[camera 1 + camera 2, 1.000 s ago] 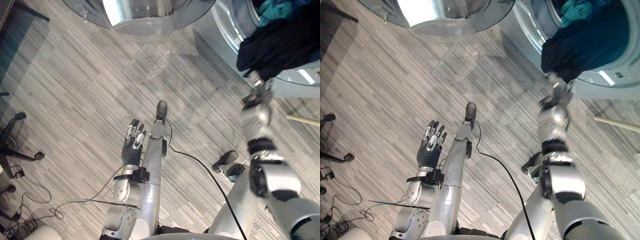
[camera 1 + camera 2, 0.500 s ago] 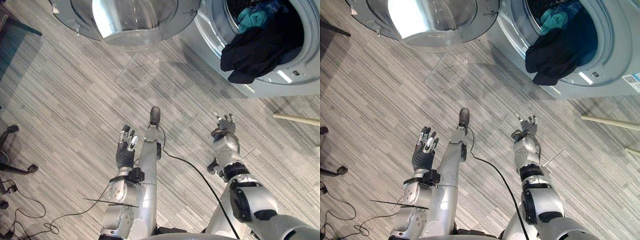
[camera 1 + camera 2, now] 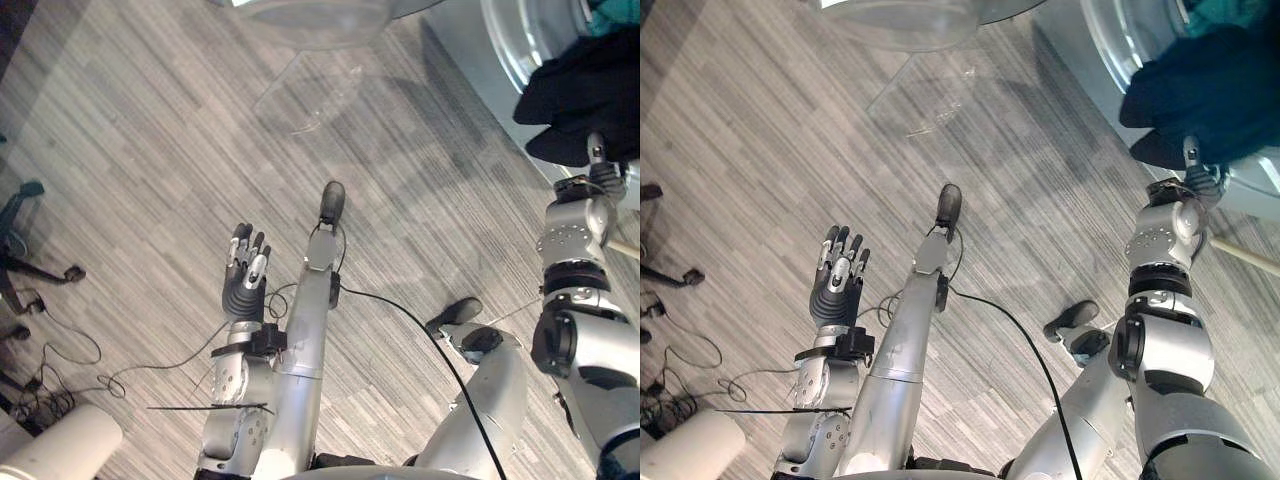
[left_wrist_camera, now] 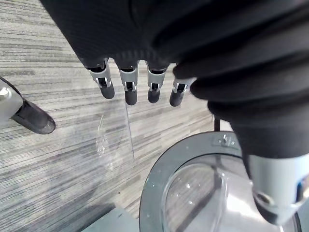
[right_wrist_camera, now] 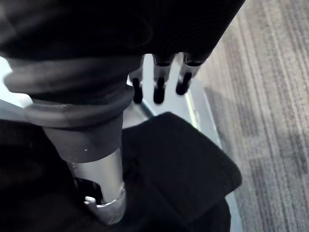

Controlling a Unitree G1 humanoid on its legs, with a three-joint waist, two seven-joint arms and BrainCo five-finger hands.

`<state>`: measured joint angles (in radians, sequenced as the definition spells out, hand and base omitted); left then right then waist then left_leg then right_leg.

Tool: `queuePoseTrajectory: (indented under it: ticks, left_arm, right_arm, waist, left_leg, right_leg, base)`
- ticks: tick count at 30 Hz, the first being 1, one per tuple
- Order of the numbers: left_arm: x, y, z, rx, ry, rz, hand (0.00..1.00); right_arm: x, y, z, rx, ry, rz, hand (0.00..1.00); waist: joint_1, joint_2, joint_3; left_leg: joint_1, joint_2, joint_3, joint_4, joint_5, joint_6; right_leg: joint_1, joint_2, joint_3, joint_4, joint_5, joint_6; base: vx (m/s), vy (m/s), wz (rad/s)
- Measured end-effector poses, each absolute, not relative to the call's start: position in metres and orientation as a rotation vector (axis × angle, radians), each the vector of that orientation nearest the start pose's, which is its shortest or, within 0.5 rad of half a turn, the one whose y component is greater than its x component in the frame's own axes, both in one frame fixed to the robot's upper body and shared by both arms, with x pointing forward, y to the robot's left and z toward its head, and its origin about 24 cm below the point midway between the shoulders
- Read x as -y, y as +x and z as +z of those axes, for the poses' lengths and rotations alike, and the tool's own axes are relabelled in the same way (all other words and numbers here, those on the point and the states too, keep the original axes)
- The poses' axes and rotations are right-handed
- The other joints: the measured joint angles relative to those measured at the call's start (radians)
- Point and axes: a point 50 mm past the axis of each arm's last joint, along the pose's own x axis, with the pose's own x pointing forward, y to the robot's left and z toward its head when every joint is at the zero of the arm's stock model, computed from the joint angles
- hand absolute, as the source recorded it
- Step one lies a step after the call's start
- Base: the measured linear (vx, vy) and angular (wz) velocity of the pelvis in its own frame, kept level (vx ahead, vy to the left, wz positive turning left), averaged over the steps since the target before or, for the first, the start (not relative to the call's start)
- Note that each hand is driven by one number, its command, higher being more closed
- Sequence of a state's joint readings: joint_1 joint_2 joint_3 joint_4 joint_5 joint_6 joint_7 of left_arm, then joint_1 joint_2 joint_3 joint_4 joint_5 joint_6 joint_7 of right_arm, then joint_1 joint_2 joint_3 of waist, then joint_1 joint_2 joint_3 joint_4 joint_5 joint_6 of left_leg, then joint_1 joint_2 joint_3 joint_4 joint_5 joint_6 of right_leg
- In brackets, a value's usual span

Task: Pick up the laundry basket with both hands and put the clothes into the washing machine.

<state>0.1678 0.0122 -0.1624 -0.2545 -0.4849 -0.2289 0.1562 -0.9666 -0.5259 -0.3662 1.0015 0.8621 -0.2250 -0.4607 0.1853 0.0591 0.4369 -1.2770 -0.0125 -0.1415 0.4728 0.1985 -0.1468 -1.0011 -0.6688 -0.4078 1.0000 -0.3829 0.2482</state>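
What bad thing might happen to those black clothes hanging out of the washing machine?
1. The black garment droops over the washing machine's rim, so it might slide out onto the floor.
2. The right hand is open beside it, fingers straight and not gripping, so a push might miss or drag it out.
3. If the door were shut now, the cloth would probably get pinched.

Washing machine ahead, far right. Its door is swung out to its left, over the floor. Clothes sit in the drum mouth, hanging over the lower rim. Right robot hand just below them, at the rim. Left robot hand over the floor, centre-left, well apart from the machine. Chair base far left, cables on the floor nearer than it.
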Motion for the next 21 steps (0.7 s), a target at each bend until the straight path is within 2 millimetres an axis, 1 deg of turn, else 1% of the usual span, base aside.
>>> queuePoseTrajectory:
  ticks: [1, 2, 3, 5, 7, 9, 10, 11, 15, 17, 18, 20, 21]
  left_arm:
    - [-0.139, 0.217, 0.080, 0.252, -0.545, 0.075, 0.00]
    - [-0.140, 0.216, 0.084, 0.271, -0.557, 0.073, 0.00]
    - [-0.140, 0.216, 0.085, 0.276, -0.560, 0.074, 0.00]
    - [-0.141, 0.216, 0.088, 0.294, -0.588, 0.090, 0.00]
    - [-0.140, 0.218, 0.089, 0.297, -0.607, 0.103, 0.00]
    - [-0.138, 0.222, 0.095, 0.316, -0.639, 0.096, 0.00]
    - [-0.136, 0.223, 0.097, 0.323, -0.646, 0.091, 0.00]
    - [-0.135, 0.223, 0.096, 0.320, -0.648, 0.086, 0.00]
    - [-0.131, 0.223, 0.096, 0.314, -0.652, 0.071, 0.00]
    - [-0.125, 0.226, 0.093, 0.293, -0.656, 0.055, 0.00]
    - [-0.120, 0.231, 0.090, 0.270, -0.656, 0.035, 0.00]
    - [-0.115, 0.231, 0.088, 0.252, -0.654, 0.016, 0.00]
    - [-0.115, 0.231, 0.089, 0.258, -0.651, 0.009, 0.00]
  right_arm:
    - [0.337, 0.365, 0.190, 0.296, 0.834, -0.866, 0.00]
    - [0.340, 0.366, 0.209, 0.335, 0.889, -0.870, 0.00]
    - [0.341, 0.366, 0.213, 0.346, 0.899, -0.870, 0.00]
    - [0.341, 0.367, 0.236, 0.410, 0.967, -0.856, 0.00]
    - [0.340, 0.367, 0.245, 0.438, 1.050, -0.847, 0.00]
    - [0.340, 0.367, 0.252, 0.472, 1.134, -0.838, 0.00]
    - [0.336, 0.368, 0.256, 0.490, 1.179, -0.821, 0.00]
    - [0.329, 0.370, 0.262, 0.509, 1.227, -0.791, 1.00]
    - [0.310, 0.375, 0.277, 0.547, 1.330, -0.715, 1.00]
    - [0.303, 0.372, 0.286, 0.578, 1.386, -0.685, 1.00]
    - [0.297, 0.371, 0.288, 0.589, 1.427, -0.676, 1.00]
    - [0.292, 0.373, 0.277, 0.553, 1.472, -0.702, 1.00]
    - [0.291, 0.369, 0.275, 0.584, 1.450, -0.692, 1.00]
  waist:
    - [0.004, 0.010, -0.001]
    - [0.017, 0.029, -0.006]
    - [0.018, 0.032, -0.006]
    - [0.025, 0.044, -0.005]
    - [0.029, 0.045, -0.005]
    - [0.039, 0.045, -0.005]
    - [0.046, 0.045, -0.005]
    - [0.047, 0.045, -0.005]
    - [0.049, 0.047, -0.006]
    - [0.052, 0.065, 0.003]
    - [0.053, 0.081, 0.011]
    - [0.062, 0.082, 0.011]
    - [0.074, 0.081, 0.011]
  left_leg:
    - [-0.018, -0.005, 0.000, 0.006, -0.008, -0.002]
    - [-0.056, -0.005, 0.003, 0.018, -0.011, 0.002]
    - [-0.065, -0.005, 0.004, 0.019, -0.011, 0.002]
    - [-0.120, -0.004, 0.012, 0.036, -0.010, 0.002]
    - [-0.146, -0.004, 0.010, 0.061, -0.007, 0.000]
    - [-0.153, -0.001, 0.010, 0.073, -0.006, 0.003]
    - [-0.156, 0.005, 0.010, 0.085, -0.005, 0.007]
    - [-0.157, 0.011, 0.010, 0.095, -0.008, 0.011]
    - [-0.154, 0.028, 0.003, 0.095, -0.013, 0.007]
    - [-0.127, 0.034, -0.008, 0.087, -0.013, 0.006]
    - [-0.088, 0.039, -0.014, 0.080, -0.016, 0.011]
    - [-0.029, 0.051, -0.009, 0.077, -0.032, 0.023]
    - [0.001, 0.058, 0.004, 0.086, -0.044, 0.034]
  right_leg:
    - [-0.016, -0.007, 0.002, 0.015, -0.006, 0.001]
    - [-0.056, -0.013, 0.012, 0.035, -0.010, 0.002]
    - [-0.065, -0.014, 0.016, 0.038, -0.010, 0.003]
    - [-0.120, -0.018, 0.027, 0.056, -0.013, 0.009]
    - [-0.134, -0.019, 0.029, 0.066, -0.008, 0.001]
    - [-0.138, -0.017, 0.031, 0.069, -0.007, -0.001]
    - [-0.138, -0.012, 0.031, 0.072, -0.006, -0.003]
    - [-0.138, -0.008, 0.033, 0.078, -0.006, -0.004]
    - [-0.135, 0.005, 0.030, 0.074, -0.005, -0.008]
    - [-0.088, 0.022, 0.007, 0.045, 0.001, -0.014]
    - [-0.031, 0.034, -0.012, 0.012, 0.012, -0.013]
    - [0.041, 0.053, -0.026, -0.038, 0.029, -0.006]
    - [0.071, 0.059, -0.024, -0.043, 0.033, -0.009]
  base:
    - [0.03, 0.155, 0.31]
    - [0.01, 0.097, 0.09]
    - [0.00, 0.152, 0.04]
    - [0.00, 0.132, 0.00]
    - [0.02, 0.096, -0.05]
    - [0.03, 0.072, -0.09]
    - [0.03, 0.045, -0.16]
    - [0.03, 0.037, -0.17]
    - [0.02, 0.029, -0.15]
    - [0.01, 0.030, -0.09]
    - [0.02, 0.024, -0.10]
    - [0.04, 0.024, -0.14]
    - [0.07, 0.023, -0.16]
